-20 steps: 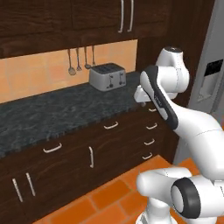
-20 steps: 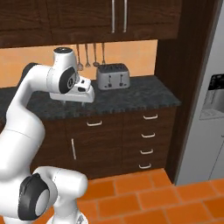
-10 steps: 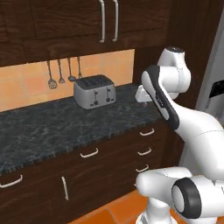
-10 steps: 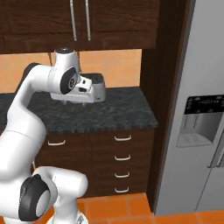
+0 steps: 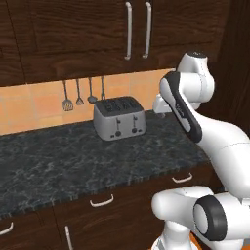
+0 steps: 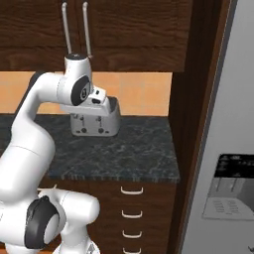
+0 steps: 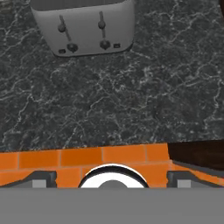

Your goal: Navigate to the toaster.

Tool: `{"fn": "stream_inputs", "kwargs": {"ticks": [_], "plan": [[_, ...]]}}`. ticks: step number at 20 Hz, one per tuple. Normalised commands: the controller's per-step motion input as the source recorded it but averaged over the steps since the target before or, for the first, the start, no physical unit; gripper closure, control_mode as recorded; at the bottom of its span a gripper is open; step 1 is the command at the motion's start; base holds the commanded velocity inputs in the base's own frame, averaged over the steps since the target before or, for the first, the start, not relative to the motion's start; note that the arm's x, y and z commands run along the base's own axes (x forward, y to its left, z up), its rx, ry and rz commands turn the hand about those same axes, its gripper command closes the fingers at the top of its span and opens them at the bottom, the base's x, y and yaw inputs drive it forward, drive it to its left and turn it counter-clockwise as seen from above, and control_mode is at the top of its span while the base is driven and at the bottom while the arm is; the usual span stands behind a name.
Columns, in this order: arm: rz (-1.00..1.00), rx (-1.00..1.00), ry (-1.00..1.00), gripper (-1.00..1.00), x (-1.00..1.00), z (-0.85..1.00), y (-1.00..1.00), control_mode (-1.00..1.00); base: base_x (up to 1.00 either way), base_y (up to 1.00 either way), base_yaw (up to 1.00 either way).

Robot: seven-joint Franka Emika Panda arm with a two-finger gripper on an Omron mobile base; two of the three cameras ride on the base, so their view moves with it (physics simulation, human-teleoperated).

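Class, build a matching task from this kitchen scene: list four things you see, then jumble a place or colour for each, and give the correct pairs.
Things:
1. toaster
2. hanging utensils
3. refrigerator
4. floor

Descriptions:
A. orange tiles
B. on the wall behind the counter
C. grey, right of the dark cabinets
D. standing on the dark speckled counter

Pairs: 1-D, 2-B, 3-C, 4-A

Toaster (image 5: pixel 119 118) ahead of me: brushed silver metal, matt. Counter (image 5: pixel 73 161): dark speckled stone, polished. Cabinets (image 5: pixel 78 29): dark wood, metal handles (image 5: pixel 129 30).
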Motion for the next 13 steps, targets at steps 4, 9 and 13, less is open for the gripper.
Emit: {"fn": "stream_inputs", "kwargs": {"ticks": [4,9,13], "plan": [[0.0,0.0,0.0,-1.0,0.0,0.0,0.0,1.0,0.24,-0.26,0.24],[0.0,0.0,0.0,-1.0,0.0,0.0,0.0,1.0,0.65,-0.35,0.22],[0.0,0.0,0.0,-1.0,0.0,0.0,0.0,1.0,0.24,-0.32,0.19]]}}
